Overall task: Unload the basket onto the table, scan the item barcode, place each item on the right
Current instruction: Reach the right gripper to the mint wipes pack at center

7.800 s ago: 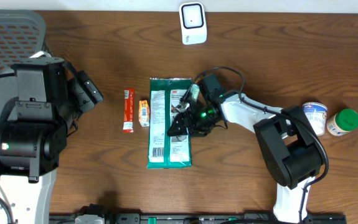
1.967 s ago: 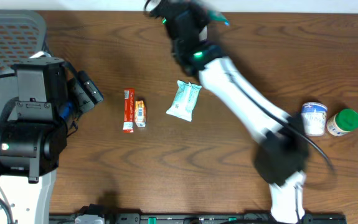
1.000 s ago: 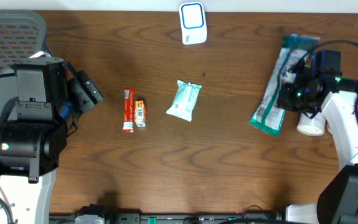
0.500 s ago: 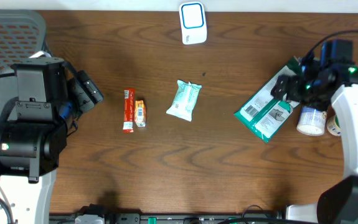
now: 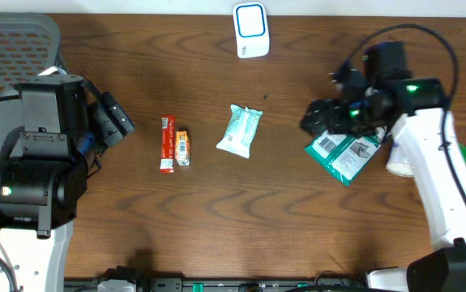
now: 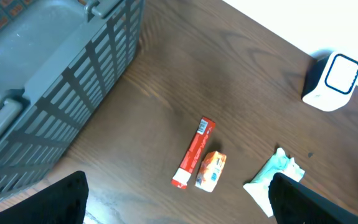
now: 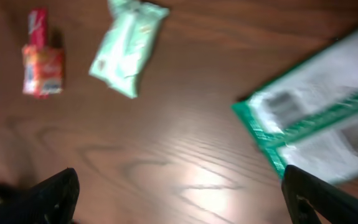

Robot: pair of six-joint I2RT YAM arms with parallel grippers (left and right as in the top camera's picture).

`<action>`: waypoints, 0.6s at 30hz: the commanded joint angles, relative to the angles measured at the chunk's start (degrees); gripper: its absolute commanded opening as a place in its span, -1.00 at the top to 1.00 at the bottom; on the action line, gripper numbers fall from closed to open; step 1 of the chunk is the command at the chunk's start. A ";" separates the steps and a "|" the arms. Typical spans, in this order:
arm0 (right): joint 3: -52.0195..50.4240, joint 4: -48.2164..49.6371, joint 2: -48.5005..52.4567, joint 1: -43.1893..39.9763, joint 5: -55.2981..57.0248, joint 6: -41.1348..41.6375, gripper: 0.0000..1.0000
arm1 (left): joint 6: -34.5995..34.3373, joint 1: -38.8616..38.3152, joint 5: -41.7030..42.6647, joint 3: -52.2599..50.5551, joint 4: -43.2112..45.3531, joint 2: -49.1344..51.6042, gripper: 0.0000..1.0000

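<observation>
The green wipes pack (image 5: 344,154) lies flat on the table at the right, a barcode label facing up. In the right wrist view the green pack (image 7: 328,121) sits at the right edge, blurred. My right gripper (image 5: 318,122) hovers open over the pack's upper left corner, and nothing shows between its fingers (image 7: 54,196). The white and blue scanner (image 5: 250,31) stands at the back centre. My left gripper (image 6: 179,205) is open and empty, high above the table's left part.
A pale teal packet (image 5: 241,130) lies mid-table, with a red bar (image 5: 166,143) and a small orange packet (image 5: 185,148) left of it. A grey basket (image 6: 42,74) fills the far left. A white cup (image 5: 401,162) stands just right of the green pack.
My right gripper has opened and let go of the green pack, which now lies flat on the table. The right arm has swung left and back. The left arm is unmoved.
</observation>
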 commanded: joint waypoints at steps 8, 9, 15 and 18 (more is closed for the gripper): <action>-13.14 18.16 -0.28 15.82 -0.98 11.67 -0.98 | 0.57 0.15 -0.66 0.66 -0.15 -0.09 -0.80; -14.40 20.09 -0.28 16.50 -1.01 12.94 -0.99 | 0.57 0.15 -0.66 0.66 -0.15 -0.09 -0.80; -24.39 35.89 -0.20 22.45 -0.96 16.55 -0.98 | 0.57 0.15 -0.66 0.66 -0.15 -0.09 -0.80; -27.63 41.00 -0.20 24.65 -0.22 16.57 -0.98 | 0.57 0.15 -0.66 0.66 -0.15 -0.09 -0.80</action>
